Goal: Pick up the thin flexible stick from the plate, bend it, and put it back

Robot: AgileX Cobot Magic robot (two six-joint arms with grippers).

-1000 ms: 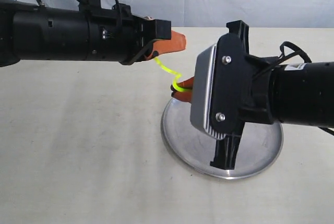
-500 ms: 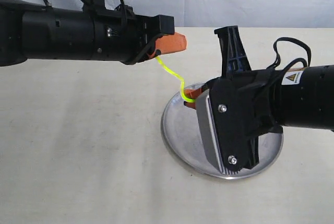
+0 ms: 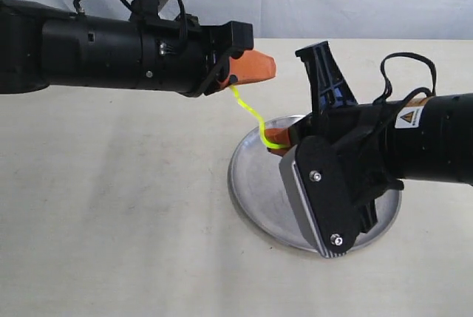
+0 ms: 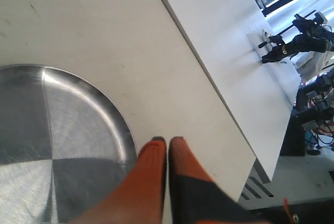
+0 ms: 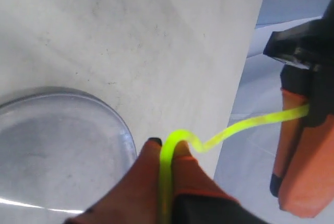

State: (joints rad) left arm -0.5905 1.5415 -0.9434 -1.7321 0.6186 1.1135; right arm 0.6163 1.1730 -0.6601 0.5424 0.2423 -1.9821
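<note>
The thin flexible stick (image 3: pixel 251 112) is a yellow-green strand held in the air between both grippers, with an S-shaped curve. My left gripper (image 3: pixel 267 66) is shut on its upper end, beyond the plate's far rim. My right gripper (image 3: pixel 275 142) is shut on its lower end, high above the round silver plate (image 3: pixel 255 184). In the right wrist view the stick (image 5: pixel 245 125) runs out from between the orange fingertips (image 5: pixel 168 143) toward the left gripper (image 5: pixel 297 156). In the left wrist view the fingers (image 4: pixel 167 140) are pressed together beside the plate (image 4: pixel 52 130); the stick is hidden there.
The plate lies on a pale beige table (image 3: pixel 118 206). The table's far edge (image 4: pixel 209 78) is close behind the grippers. A second white table with black clamps (image 4: pixel 292 41) stands beyond it. The right arm's wrist housing (image 3: pixel 325 199) covers much of the plate.
The left gripper has shifted right and slightly down. The right wrist has rolled, its grey housing swinging lower over the plate. The stick's curve has changed shape between the two grippers.
</note>
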